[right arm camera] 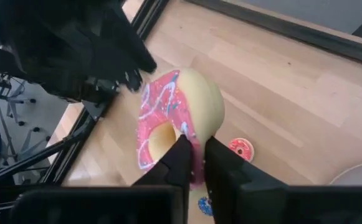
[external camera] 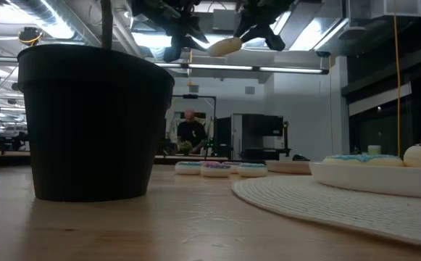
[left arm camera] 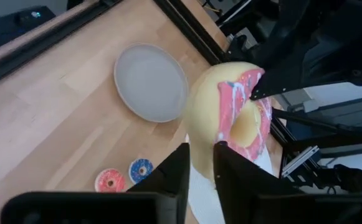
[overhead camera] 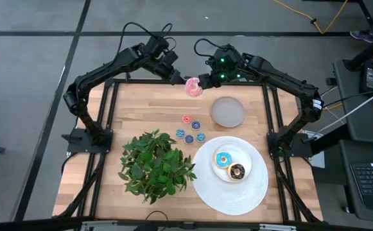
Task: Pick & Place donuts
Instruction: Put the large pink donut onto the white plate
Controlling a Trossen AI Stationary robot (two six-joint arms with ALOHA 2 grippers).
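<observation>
Donuts first: the pink donut [overhead camera: 193, 86] is held up in the air over the table's far edge, pinched on its rim by both the left gripper [left arm camera: 199, 163] and the right gripper [right arm camera: 193, 155], fingers narrow. The white plate [overhead camera: 231, 192] carries the blue donut [overhead camera: 223, 159] and brown donut [overhead camera: 237, 171]. The tiny rings [overhead camera: 191, 130] are scattered beside the potted plant [overhead camera: 155, 163].
</observation>
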